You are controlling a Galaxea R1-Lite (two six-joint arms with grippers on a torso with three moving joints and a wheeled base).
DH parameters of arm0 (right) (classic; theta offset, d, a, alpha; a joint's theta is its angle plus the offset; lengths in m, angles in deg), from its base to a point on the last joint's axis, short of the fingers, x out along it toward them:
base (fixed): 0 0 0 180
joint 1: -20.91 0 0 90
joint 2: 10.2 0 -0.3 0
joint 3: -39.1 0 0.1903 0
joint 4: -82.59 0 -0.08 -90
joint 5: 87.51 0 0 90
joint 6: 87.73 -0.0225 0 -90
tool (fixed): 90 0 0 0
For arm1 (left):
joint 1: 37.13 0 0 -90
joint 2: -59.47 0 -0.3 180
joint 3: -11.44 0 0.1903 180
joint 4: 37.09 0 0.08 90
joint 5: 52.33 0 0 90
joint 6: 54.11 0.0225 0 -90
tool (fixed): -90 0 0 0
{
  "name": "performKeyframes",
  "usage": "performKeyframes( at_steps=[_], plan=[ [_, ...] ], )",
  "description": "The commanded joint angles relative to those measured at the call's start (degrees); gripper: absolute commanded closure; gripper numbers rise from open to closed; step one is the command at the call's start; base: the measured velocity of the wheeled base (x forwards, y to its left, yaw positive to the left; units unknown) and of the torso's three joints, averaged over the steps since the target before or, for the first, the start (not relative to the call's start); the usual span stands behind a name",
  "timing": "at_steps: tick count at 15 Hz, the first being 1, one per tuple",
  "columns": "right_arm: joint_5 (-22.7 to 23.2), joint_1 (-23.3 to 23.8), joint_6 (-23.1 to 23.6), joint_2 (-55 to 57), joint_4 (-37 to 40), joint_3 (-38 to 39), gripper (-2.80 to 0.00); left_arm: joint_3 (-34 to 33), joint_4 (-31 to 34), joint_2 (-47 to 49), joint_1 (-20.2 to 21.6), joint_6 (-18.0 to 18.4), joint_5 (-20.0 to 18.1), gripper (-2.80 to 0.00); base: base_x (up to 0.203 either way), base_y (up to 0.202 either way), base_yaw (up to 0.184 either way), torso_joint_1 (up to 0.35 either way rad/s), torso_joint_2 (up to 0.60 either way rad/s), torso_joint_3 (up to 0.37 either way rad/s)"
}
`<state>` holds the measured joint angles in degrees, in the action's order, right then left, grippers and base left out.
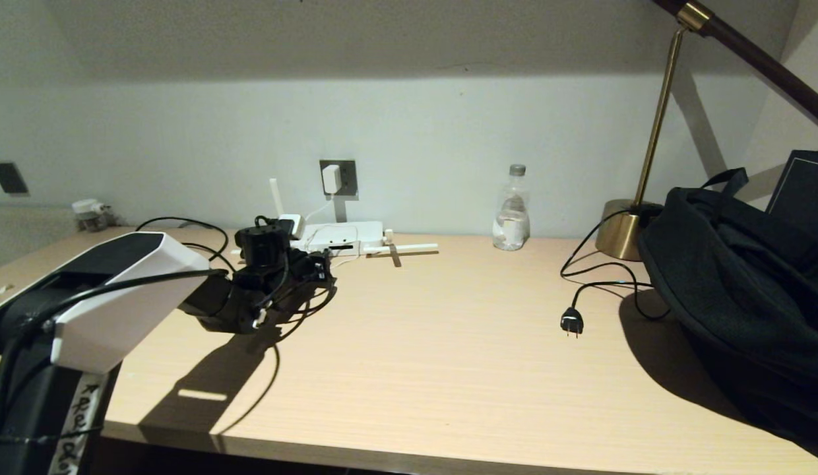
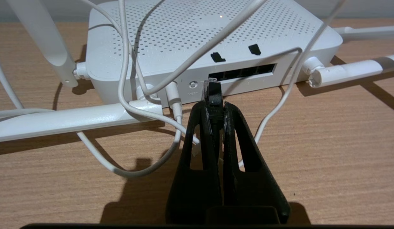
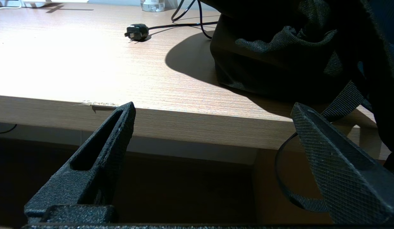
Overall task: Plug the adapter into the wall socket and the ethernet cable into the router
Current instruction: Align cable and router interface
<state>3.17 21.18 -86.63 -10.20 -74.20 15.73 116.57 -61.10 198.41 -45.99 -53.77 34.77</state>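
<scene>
Clearly the step in hand is seating the ethernet cable (image 2: 213, 95) in the router (image 2: 197, 41), since the adapter (image 1: 330, 179) already sits in the wall socket (image 1: 339, 178) on the wall behind. The left gripper (image 2: 213, 106) has its two black fingers (image 2: 197, 133) pressed together on the cable just behind its clear connector, which juts out past the fingertips and points at the row of dark ports (image 2: 243, 71) on the router's near edge. To do it well, I judge that the connector should be lined up squarely with a single port opening, at the same height as the slot and with its clip facing the right way, then pushed straight in without twisting. The tip appears to stand just in front of the end slot nearest the small round button, close to the casing; whether it has entered I cannot tell. White cords (image 2: 130, 105) loop over the router's top and across the desk (image 2: 327, 152) just beside the fingers, and one antenna (image 2: 66, 119) lies flat alongside, so a sideways drift could snag them or shove the light router backward. The right gripper (image 3: 213, 127) hangs below the desk's front edge, fingers wide apart and holding nothing.
</scene>
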Motion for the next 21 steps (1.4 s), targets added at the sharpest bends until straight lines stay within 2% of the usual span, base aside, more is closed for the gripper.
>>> performKeyframes(
  at_steps=[1, 18, 21],
  plan=[
    [0.0, 0.0, 0.0, 0.1, 0.0, 0.0, -2.8, 1.1, -0.2, 0.8, -0.1, 0.0, 0.4, 0.0, 0.0, 0.0, 0.0, 0.0, 0.0, 0.0],
    [0.0, 0.0, 0.1, 0.1, 0.0, 0.0, -2.8, 3.9, 1.1, 1.8, -0.3, -0.1, 1.0, 0.0, 0.0, 0.0, 0.0, 0.0, 0.0, 0.0],
    [0.0, 0.0, 0.1, 0.0, 0.0, 0.0, -2.8, 6.6, 1.4, 3.0, -0.3, -0.1, 2.7, 0.0, 0.0, 0.0, 0.0, 0.0, 0.0, 0.0]
  ],
)
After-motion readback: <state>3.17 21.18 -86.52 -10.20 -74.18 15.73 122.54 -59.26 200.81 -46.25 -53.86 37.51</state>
